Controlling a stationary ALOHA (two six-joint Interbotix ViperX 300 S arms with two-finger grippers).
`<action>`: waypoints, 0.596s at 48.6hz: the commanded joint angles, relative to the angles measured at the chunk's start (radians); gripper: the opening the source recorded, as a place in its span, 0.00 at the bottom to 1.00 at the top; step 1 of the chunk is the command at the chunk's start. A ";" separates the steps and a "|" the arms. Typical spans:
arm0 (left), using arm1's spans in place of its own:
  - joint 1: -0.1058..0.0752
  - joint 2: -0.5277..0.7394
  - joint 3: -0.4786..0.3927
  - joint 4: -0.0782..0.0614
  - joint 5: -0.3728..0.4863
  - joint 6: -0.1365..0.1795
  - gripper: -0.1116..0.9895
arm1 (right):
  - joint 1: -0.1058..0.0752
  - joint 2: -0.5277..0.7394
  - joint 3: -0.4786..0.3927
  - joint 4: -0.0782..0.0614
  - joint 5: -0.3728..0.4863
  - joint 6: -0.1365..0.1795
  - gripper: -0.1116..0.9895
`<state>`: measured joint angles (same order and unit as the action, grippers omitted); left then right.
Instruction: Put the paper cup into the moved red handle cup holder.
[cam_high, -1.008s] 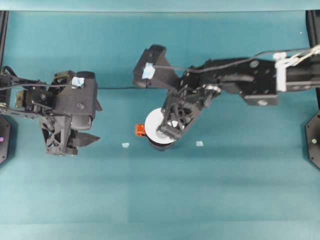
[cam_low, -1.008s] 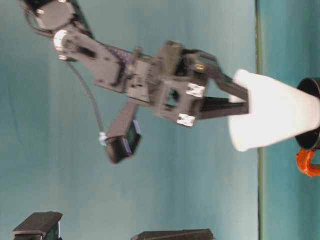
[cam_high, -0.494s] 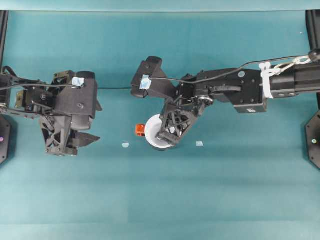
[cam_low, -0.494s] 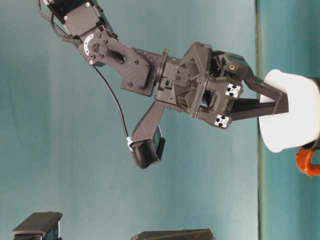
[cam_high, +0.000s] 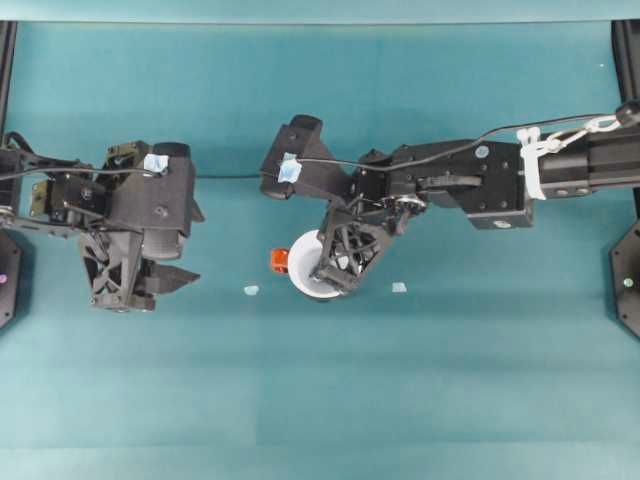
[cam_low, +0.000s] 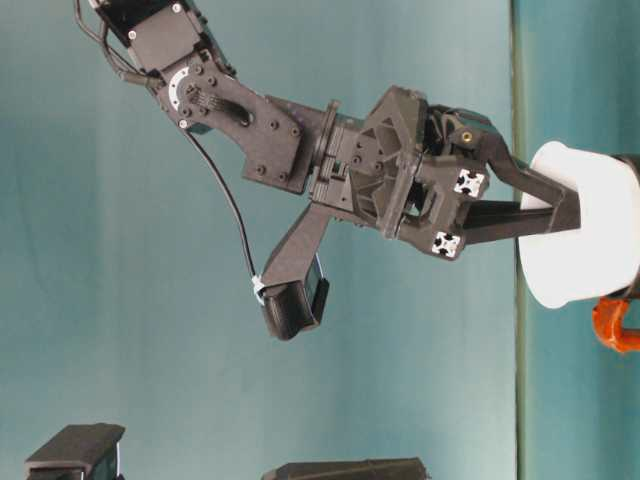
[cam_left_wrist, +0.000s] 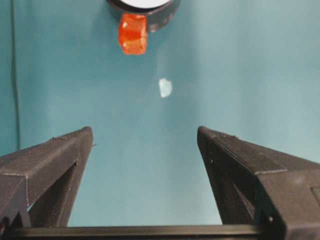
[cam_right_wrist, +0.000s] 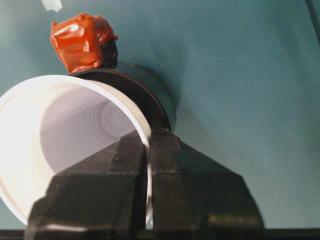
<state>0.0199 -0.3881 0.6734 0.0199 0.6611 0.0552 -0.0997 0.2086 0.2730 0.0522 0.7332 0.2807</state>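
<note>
The white paper cup (cam_high: 303, 268) stands upright inside the black red handle cup holder (cam_right_wrist: 150, 92), its wide rim above the holder's edge. The orange-red handle (cam_high: 279, 261) sticks out on the holder's left. My right gripper (cam_high: 334, 276) is shut on the cup's rim, one finger inside and one outside (cam_right_wrist: 148, 150). From table level the cup (cam_low: 590, 240) sits deep in the holder (cam_low: 629, 164), with the handle (cam_low: 612, 327) beside it. My left gripper (cam_high: 165, 285) hovers open well to the left, empty; its wrist view looks at the handle (cam_left_wrist: 132, 33).
Two small pale tape scraps (cam_high: 251, 290) (cam_high: 399, 287) lie on the teal table on either side of the holder. Black frame posts (cam_high: 626, 270) stand at the table's left and right edges. Open table stretches in front of both arms.
Over the last second the right gripper lowered the cup from above the holder down into it. Since half a second ago almost nothing moved. The left arm stayed still.
</note>
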 joint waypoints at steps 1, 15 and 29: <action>0.002 -0.011 -0.017 0.002 -0.006 -0.002 0.95 | 0.011 -0.008 -0.012 0.000 -0.002 -0.011 0.05; 0.003 -0.014 -0.018 0.003 -0.006 -0.002 0.94 | 0.031 -0.009 -0.037 0.000 0.011 -0.011 0.53; 0.000 -0.017 -0.014 0.002 -0.006 -0.003 0.87 | 0.041 -0.011 -0.060 0.000 0.011 -0.009 0.85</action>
<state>0.0215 -0.3896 0.6734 0.0199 0.6611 0.0537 -0.0644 0.2102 0.2347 0.0506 0.7455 0.2807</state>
